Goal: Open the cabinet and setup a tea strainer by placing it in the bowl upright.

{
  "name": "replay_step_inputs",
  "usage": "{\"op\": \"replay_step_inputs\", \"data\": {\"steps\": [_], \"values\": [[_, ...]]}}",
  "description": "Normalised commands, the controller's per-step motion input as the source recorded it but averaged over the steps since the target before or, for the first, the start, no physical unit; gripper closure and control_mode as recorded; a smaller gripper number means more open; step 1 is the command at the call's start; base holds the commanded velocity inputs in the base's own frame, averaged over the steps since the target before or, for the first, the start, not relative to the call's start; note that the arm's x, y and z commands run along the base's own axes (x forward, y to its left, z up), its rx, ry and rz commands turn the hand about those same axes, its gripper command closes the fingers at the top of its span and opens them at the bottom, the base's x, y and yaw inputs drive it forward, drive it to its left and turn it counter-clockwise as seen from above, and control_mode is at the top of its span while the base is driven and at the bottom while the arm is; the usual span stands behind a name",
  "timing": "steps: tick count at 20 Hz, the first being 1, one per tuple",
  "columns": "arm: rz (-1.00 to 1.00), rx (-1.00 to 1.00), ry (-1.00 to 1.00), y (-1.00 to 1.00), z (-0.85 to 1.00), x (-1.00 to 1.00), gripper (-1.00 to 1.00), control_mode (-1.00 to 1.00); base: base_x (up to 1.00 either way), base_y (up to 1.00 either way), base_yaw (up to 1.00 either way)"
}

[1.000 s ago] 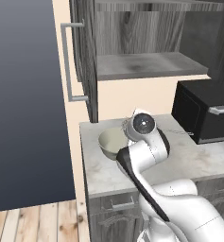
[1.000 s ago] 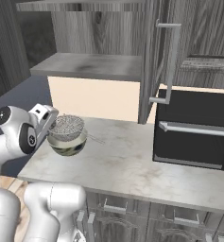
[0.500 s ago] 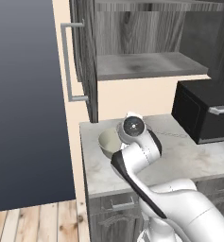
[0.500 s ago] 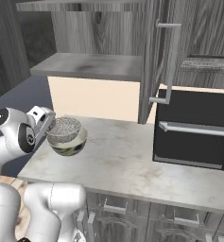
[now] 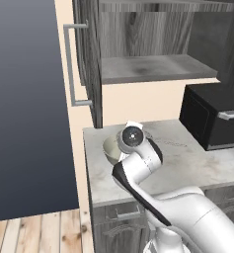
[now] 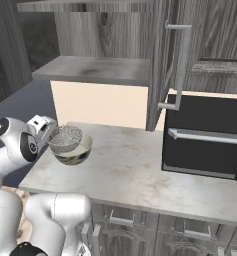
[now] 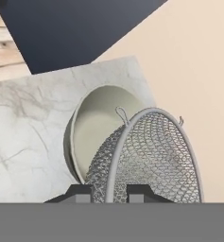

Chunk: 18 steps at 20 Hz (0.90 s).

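Observation:
The cabinet stands open, its door swung out to the left, with a bare shelf inside. The pale greenish bowl sits near the counter's left end. The wire-mesh tea strainer hangs at the bowl's mouth, and my gripper is shut on its rim. In the hand view the tea strainer is tipped on its side over the bowl, its thin rim running between my gripper's fingers. I cannot tell whether it touches the bowl. My arm's wrist covers most of the bowl.
A black microwave stands on the marble counter to the right. The right cabinet door with its bar handle hangs open above it. The counter's left edge drops off beside the bowl, next to a dark wall.
The wrist and the held tea strainer have moved slightly left and down, closer onto the bowl. The grip has not changed.

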Motion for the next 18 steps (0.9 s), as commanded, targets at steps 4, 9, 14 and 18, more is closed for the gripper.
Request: {"op": "replay_step_inputs", "data": {"steps": [4, 9, 14, 18], "values": [[0.00, 0.02, 0.00, 0.13, -0.17, 0.08, 1.00, -1.00, 0.00, 0.00, 0.00], [0.00, 0.01, 0.00, 0.08, -0.24, 0.08, 1.00, -1.00, 0.00, 0.00, 0.00], [0.00, 0.00, 0.02, 0.00, -0.32, 0.10, 1.00, -1.00, 0.00, 0.00, 0.00], [0.00, 0.00, 0.00, 0.00, -0.28, 0.05, 1.00, -1.00, 0.00, 0.00, 0.00]]}}
